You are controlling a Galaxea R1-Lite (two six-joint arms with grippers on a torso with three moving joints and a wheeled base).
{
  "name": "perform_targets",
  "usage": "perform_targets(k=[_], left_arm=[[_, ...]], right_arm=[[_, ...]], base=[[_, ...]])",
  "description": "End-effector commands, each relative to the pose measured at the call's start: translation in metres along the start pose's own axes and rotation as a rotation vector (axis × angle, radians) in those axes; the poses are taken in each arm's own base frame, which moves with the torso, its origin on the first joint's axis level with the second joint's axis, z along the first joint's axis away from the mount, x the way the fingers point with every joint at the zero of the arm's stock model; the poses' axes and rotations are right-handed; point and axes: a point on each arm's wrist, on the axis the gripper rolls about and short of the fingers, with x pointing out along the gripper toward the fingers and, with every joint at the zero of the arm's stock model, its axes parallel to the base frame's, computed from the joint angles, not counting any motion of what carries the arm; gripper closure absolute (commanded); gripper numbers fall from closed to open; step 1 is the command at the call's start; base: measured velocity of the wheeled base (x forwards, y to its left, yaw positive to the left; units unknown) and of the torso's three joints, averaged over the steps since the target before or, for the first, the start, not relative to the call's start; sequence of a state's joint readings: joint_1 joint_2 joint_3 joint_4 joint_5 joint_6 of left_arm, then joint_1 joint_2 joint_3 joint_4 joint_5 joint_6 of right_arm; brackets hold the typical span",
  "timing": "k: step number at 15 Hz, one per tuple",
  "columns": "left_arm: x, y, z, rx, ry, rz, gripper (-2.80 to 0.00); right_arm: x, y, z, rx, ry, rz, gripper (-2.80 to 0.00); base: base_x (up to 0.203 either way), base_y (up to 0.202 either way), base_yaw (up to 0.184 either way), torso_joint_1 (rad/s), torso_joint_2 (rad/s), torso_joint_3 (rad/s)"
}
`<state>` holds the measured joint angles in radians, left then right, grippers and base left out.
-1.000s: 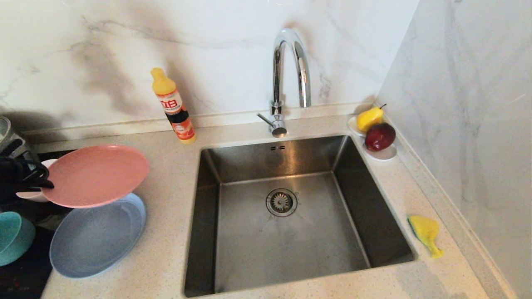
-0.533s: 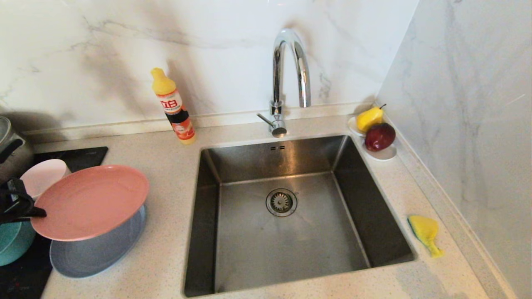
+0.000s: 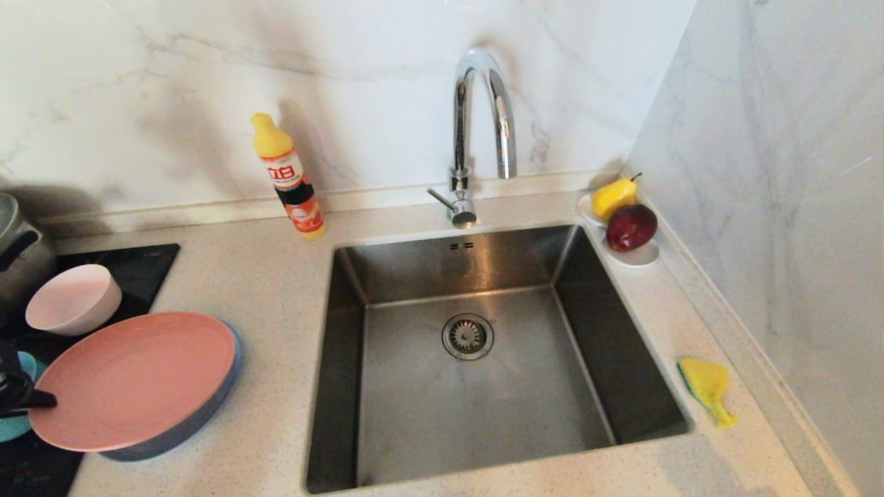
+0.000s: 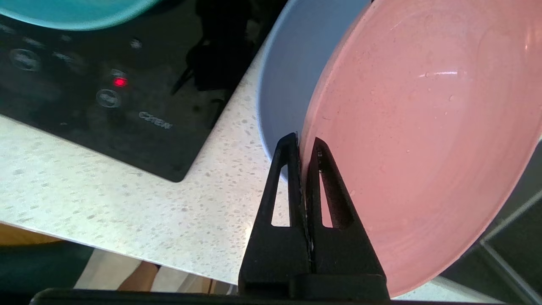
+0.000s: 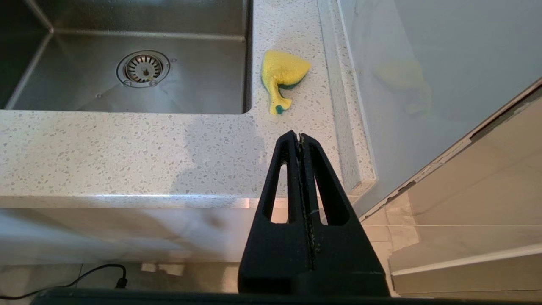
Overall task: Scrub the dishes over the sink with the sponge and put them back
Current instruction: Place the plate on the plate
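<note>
My left gripper [image 3: 24, 400] [image 4: 302, 142] is at the far left, shut on the rim of the salmon-pink plate [image 3: 138, 379] [image 4: 423, 148]. This plate lies low over the light blue plate [image 3: 197, 417] [image 4: 288, 76] and covers most of it; I cannot tell whether they touch. Behind them stands the pale pink bowl [image 3: 72, 298]. A sliver of the teal bowl [image 3: 10, 431] [image 4: 72, 10] shows by the gripper. The sponge [image 3: 706, 386] [image 5: 283, 74] lies crumpled on the counter right of the sink [image 3: 428, 414] [image 5: 84, 84]. My right gripper [image 5: 300, 136] is shut and empty, before the counter's front edge near the sponge.
A detergent bottle [image 3: 290, 179] stands behind the sink's left corner, and the chrome tap [image 3: 483, 117] rises at the back. A pear [image 3: 613, 197] and an apple [image 3: 631, 226] sit on a white saucer at the back right. A steel pot [image 3: 14, 255] and a black hob [image 3: 138, 266] are at the left.
The left gripper has brought the salmon-pink plate toward the front left, over the blue plate. The pale pink bowl behind it is now uncovered. The right arm has not moved.
</note>
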<state>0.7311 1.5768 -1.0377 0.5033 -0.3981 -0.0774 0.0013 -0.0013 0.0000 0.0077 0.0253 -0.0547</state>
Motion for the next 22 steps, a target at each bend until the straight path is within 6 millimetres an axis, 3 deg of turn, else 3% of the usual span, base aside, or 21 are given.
perform_targets(k=[1,5,20,21,22], left_arm=[[0.006,0.004,-0.004,-0.010,0.013,-0.005,0.00],[0.024,0.011,-0.001,-0.006,0.005,-0.006,0.00],[0.056,0.023,-0.014,0.042,-0.065,-0.131,0.00],[0.056,0.024,-0.014,0.041,-0.068,-0.129,-2.80],[0.056,0.025,-0.013,0.047,-0.074,-0.127,-2.80]], right_arm=[[0.000,0.000,0.000,-0.001,0.000,0.001,0.00],[0.000,0.000,0.000,-0.001,0.000,0.001,0.00],[0.000,0.000,0.000,-0.001,0.000,0.001,0.00],[0.000,0.000,0.000,0.001,0.001,0.001,0.00],[0.000,0.000,0.000,-0.001,0.001,0.001,0.00]], base=[[0.000,0.000,0.000,0.000,0.00,0.000],[0.000,0.000,0.000,0.000,0.00,0.000],[0.000,0.000,0.000,0.000,0.00,0.000],[0.000,0.000,0.000,0.000,0.00,0.000],[0.000,0.000,0.000,0.000,0.00,0.000]])
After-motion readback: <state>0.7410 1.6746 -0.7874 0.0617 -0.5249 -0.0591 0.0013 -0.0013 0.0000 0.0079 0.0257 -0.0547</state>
